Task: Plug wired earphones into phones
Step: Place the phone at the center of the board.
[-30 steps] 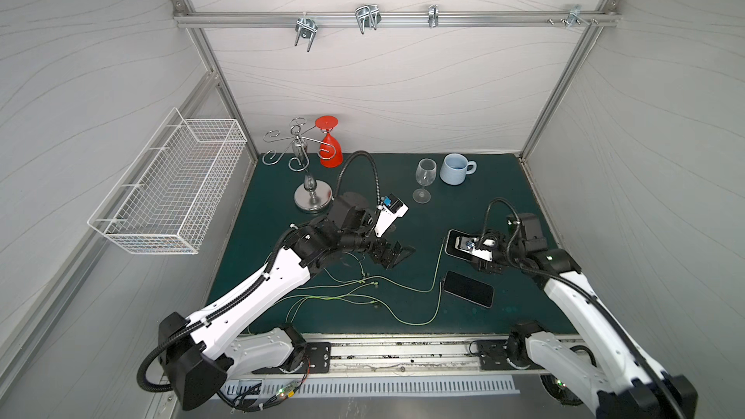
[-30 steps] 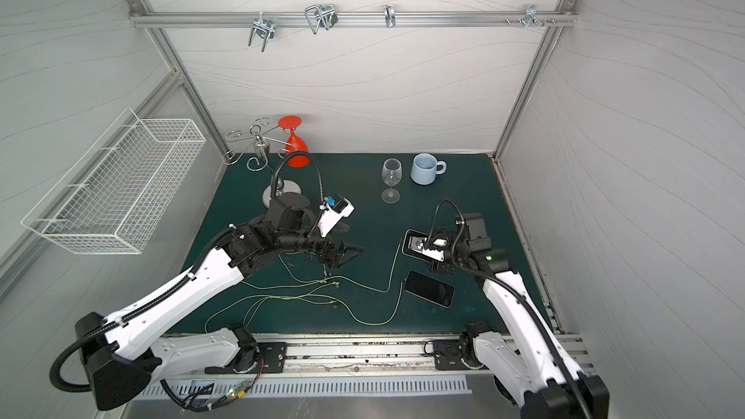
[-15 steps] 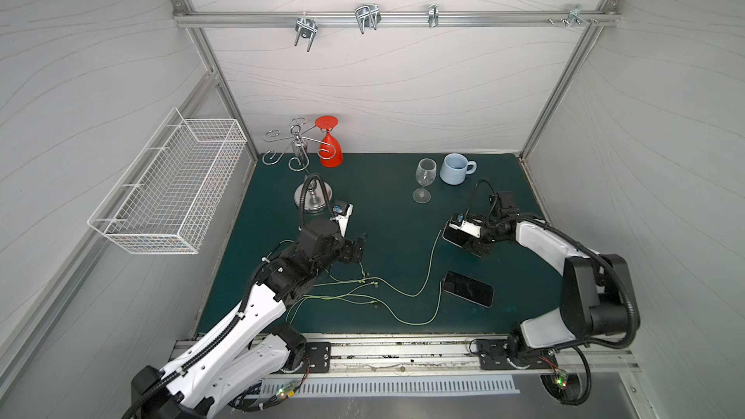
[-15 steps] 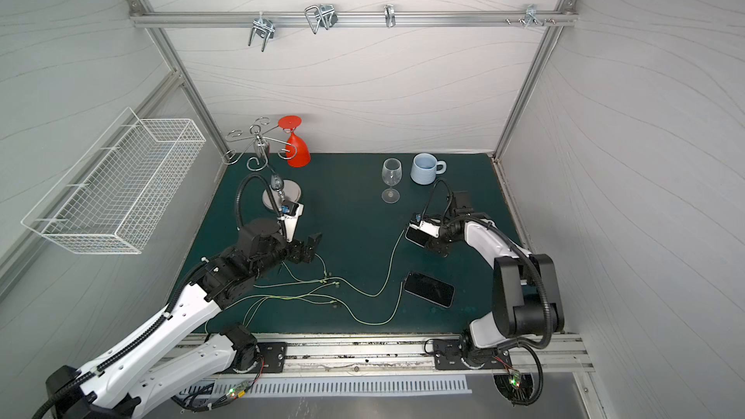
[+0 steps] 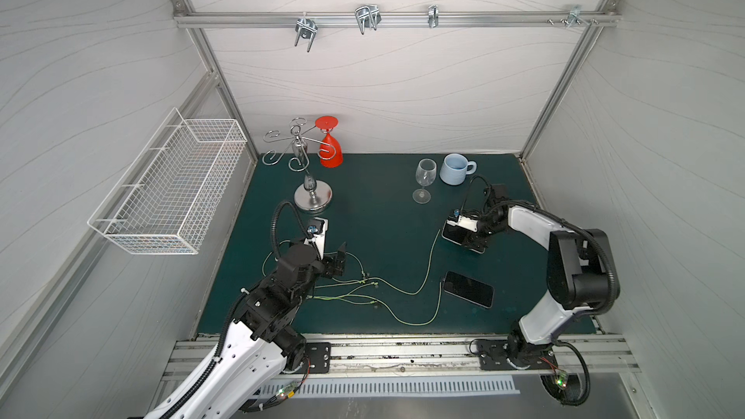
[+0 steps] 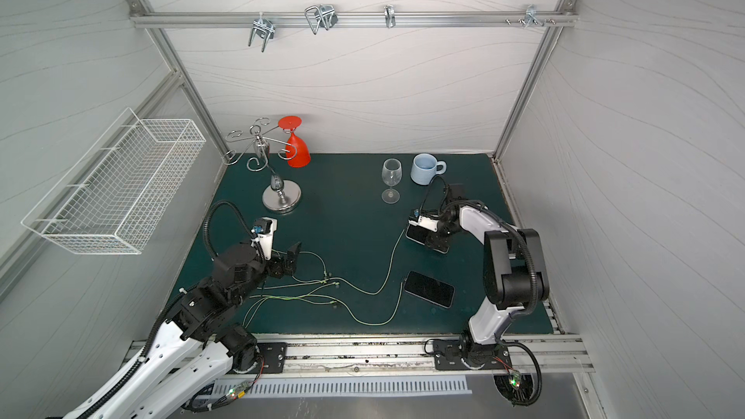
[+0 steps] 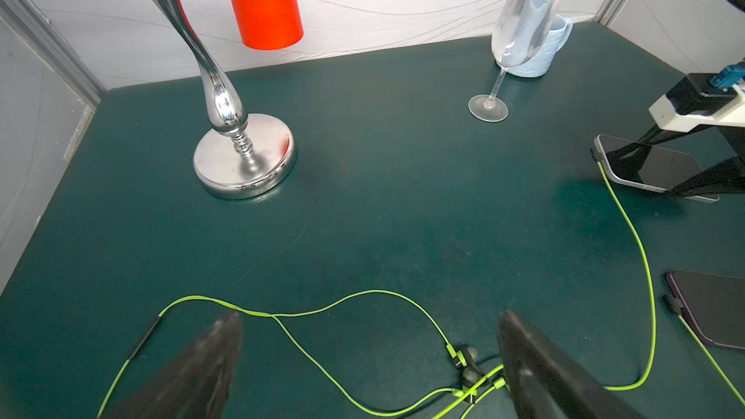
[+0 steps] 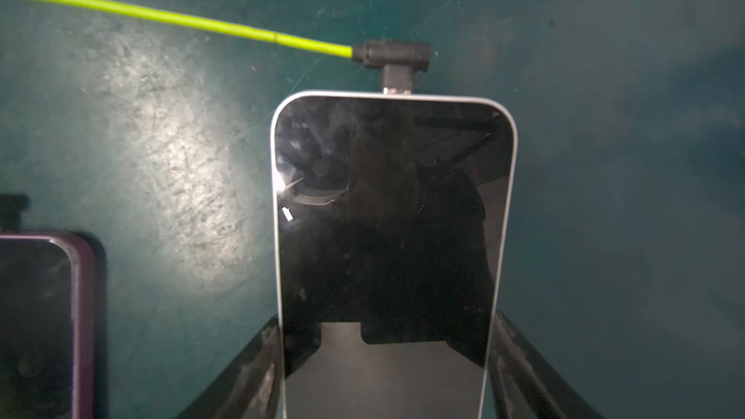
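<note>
At the far right of the mat (image 5: pixel 375 211), the right gripper (image 8: pixel 386 320) clasps the silver-edged phone (image 8: pixel 393 195) by its long sides. An angled plug (image 8: pixel 397 60) sits in its end, with the cord (image 8: pixel 181 20) trailing left. Nearer lies the purple-cased phone (image 5: pixel 467 289), a second plug (image 7: pixel 674 303) at its edge, seating unclear. The left gripper (image 7: pixel 370 316) hangs wide open and empty over the tangled earbuds (image 7: pixel 467 356). Risks: moving the clasped phone may tauten the cord and lever the plug out; a descending finger may snag the cords.

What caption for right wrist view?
Right gripper grips a silver-edged, black-screened phone by its sides, dark plug of a yellow-green earphone cord in its end.
</note>
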You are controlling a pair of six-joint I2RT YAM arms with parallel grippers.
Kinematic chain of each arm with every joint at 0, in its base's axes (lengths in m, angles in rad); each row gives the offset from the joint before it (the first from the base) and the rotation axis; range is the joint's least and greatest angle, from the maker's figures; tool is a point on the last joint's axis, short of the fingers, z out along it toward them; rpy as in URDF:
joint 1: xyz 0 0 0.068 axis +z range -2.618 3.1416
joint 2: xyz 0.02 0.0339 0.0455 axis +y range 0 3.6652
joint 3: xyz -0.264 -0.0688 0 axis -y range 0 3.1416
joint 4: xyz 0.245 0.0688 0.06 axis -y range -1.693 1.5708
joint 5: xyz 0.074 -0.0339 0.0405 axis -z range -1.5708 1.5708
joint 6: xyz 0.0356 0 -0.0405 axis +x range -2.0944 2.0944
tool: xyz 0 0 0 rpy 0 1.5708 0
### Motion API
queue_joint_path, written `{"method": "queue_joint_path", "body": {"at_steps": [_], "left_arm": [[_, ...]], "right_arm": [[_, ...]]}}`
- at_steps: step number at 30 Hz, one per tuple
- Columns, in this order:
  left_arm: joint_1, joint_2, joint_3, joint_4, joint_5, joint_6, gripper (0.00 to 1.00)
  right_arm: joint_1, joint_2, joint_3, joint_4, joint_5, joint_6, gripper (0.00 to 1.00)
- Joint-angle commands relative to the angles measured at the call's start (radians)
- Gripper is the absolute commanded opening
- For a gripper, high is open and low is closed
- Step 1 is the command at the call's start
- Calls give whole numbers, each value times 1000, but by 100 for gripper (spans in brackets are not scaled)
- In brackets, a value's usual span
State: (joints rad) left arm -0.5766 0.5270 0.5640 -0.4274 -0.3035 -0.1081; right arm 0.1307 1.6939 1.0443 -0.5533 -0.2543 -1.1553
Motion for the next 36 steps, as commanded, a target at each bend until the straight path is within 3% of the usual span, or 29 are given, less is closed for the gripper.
{"method": "queue_joint_path", "body": {"at_steps": [1, 7, 14, 17, 19, 27, 29, 36], "left_arm": [[4, -30, -10, -25, -14, 15, 99], [3, -47, -8, -63, -2, 19, 99], [3, -67, -22, -91, -23, 13, 99], [3, -67, -26, -110, -27, 15, 99], [3, -67, -26, -124, -30, 13, 99], [3, -76, -10, -135, -31, -9, 99], [3, -76, -7, -121, -5, -9, 99], [3, -41, 21, -82, 34, -79, 99]], "right_arm": [[7, 19, 32, -90, -48, -57, 61], [14, 48, -8, -52, 27, -51, 62], [15, 49, -26, -39, 22, -11, 67], [20, 49, -49, -26, 44, -11, 76], [22, 38, -64, -3, 52, 6, 97], [26, -27, -76, 54, 6, 91, 99], [27, -54, -60, 62, -37, 138, 99], [46, -179, -70, 312, -95, 534, 99]]}}
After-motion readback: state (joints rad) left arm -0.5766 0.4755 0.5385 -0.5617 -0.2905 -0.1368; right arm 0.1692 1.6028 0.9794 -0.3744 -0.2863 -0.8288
